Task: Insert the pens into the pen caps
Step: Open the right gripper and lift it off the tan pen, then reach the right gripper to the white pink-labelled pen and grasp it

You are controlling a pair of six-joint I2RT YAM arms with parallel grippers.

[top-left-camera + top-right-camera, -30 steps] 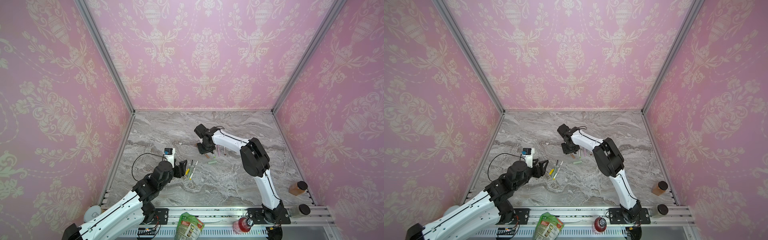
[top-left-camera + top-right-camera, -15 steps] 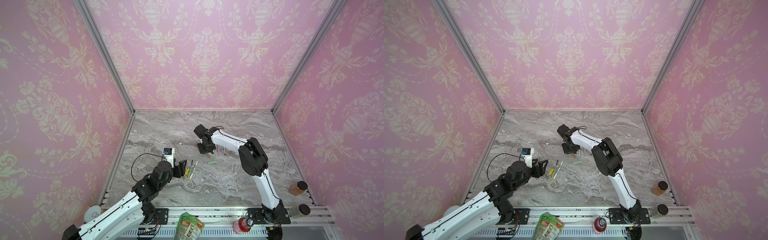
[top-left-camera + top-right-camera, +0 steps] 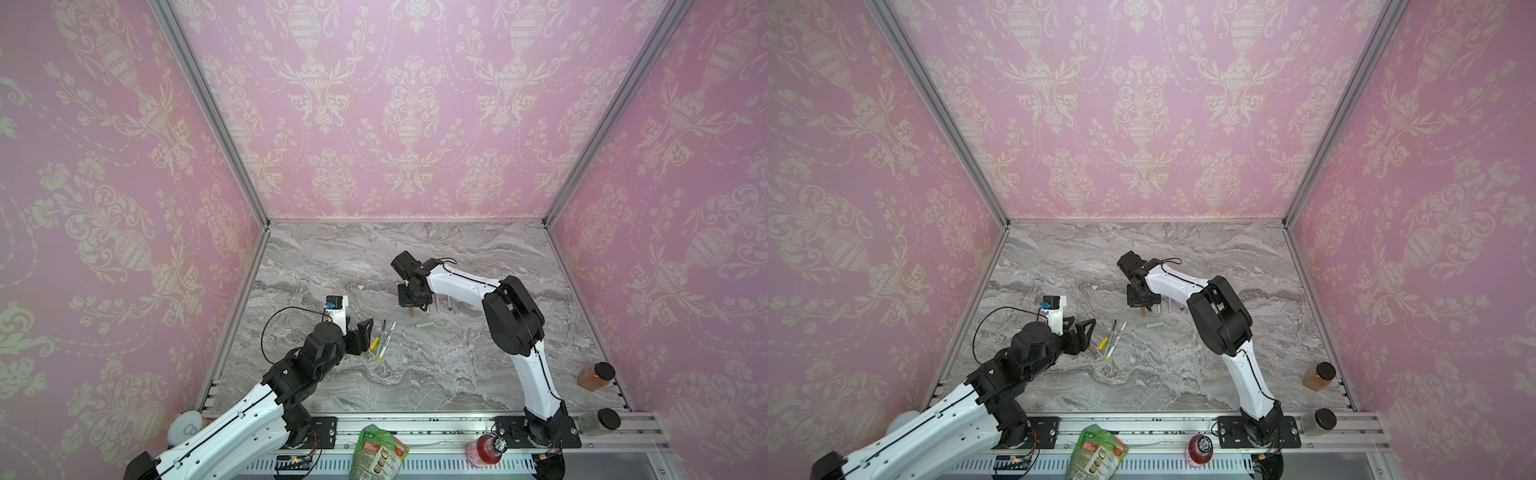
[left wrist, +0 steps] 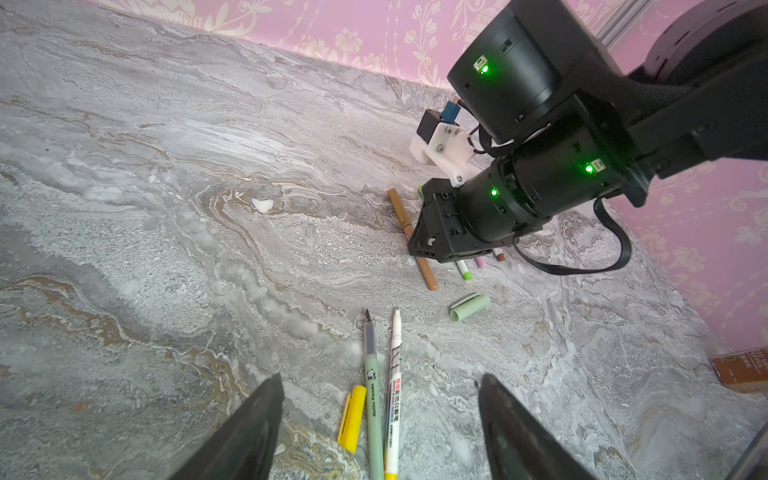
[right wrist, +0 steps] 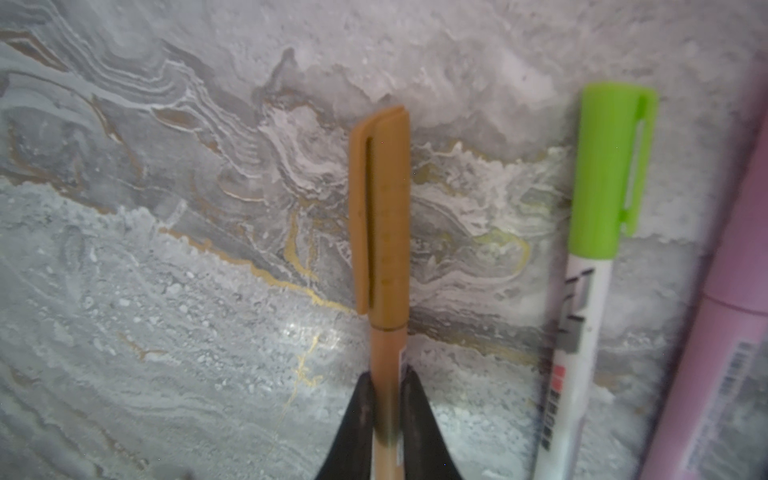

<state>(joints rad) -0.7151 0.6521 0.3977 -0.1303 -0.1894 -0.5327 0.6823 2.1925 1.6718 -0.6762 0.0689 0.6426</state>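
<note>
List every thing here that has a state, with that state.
right gripper, shut on tan pen.
tan pen, capped, lying flat.
left gripper, open, empty.
pale green pen, uncapped.
white pen, uncapped.
yellow cap, loose, off any pen.
pale green cap, loose.
lime-capped pen, capped.
pink pen, seems capped.

Matt grey marble-patterned tabletop [image 5: 166,332] with a grainy look; smooth tan plastic capped pen [image 5: 384,208]; glossy lime-green plastic cap [image 5: 602,166].

Left tool [image 4: 380,382] spread — green pen [image 4: 372,386], yellow cap [image 4: 352,417] on the tabletop.
</note>
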